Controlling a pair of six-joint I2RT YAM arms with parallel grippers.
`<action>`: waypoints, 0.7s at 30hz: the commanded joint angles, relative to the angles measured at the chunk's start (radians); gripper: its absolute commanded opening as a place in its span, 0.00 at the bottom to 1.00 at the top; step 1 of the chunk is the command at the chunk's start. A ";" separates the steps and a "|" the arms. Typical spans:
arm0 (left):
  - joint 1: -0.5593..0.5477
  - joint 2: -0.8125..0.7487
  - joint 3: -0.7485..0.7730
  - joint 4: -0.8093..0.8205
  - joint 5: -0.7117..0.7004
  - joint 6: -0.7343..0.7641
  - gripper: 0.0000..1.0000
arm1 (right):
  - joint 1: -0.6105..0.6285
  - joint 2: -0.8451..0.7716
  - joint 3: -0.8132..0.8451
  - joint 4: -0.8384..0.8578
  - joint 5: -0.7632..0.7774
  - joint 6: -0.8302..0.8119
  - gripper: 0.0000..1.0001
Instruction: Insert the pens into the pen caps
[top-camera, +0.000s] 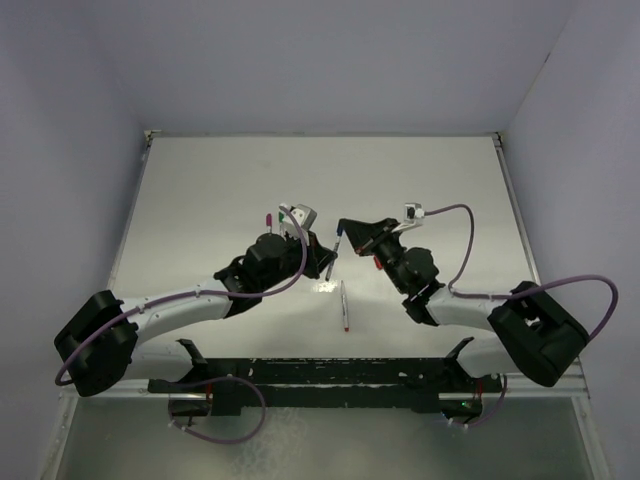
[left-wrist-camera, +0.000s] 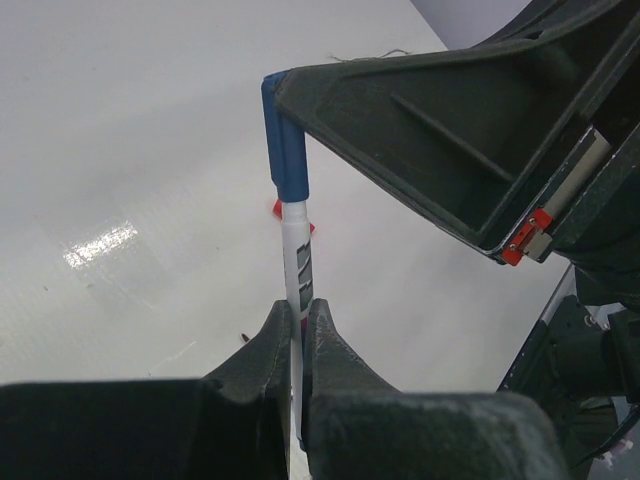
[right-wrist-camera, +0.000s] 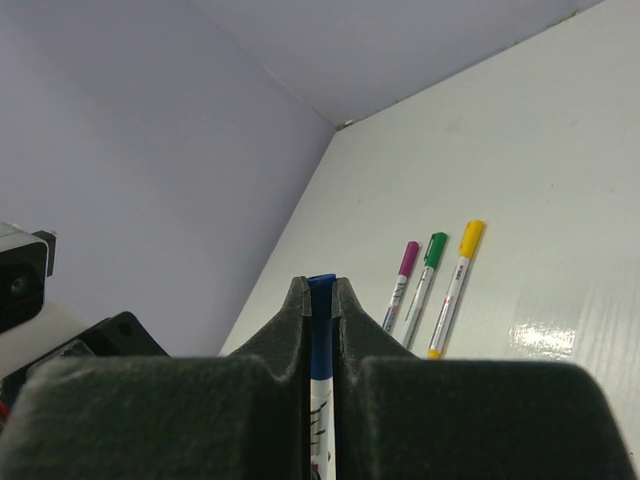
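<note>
Three capped pens (right-wrist-camera: 423, 285) lie side by side; red cap (left-wrist-camera: 281, 208) — behind blue pen (left-wrist-camera: 297, 255).

No text can be read (print on the blue pen (left-wrist-camera: 297, 258) is too blurred)

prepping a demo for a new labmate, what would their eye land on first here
The two grippers meet mid-table on one pen: the left gripper clamps the white barrel of the blue pen, and the right gripper pinches its blue cap at the top end. Next come the capped purple pen, green pen and yellow pen, side by side on the table, and a red-ended pen lying alone nearer the arm bases.
</note>
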 joint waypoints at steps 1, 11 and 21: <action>0.002 -0.032 0.022 0.128 -0.019 0.013 0.00 | 0.003 0.025 0.035 -0.031 -0.090 -0.021 0.00; 0.051 0.023 0.075 0.183 -0.071 0.056 0.00 | 0.023 0.046 0.098 -0.197 -0.208 -0.120 0.00; 0.109 0.048 0.142 0.217 -0.051 0.050 0.00 | 0.082 0.067 0.168 -0.449 -0.138 -0.205 0.00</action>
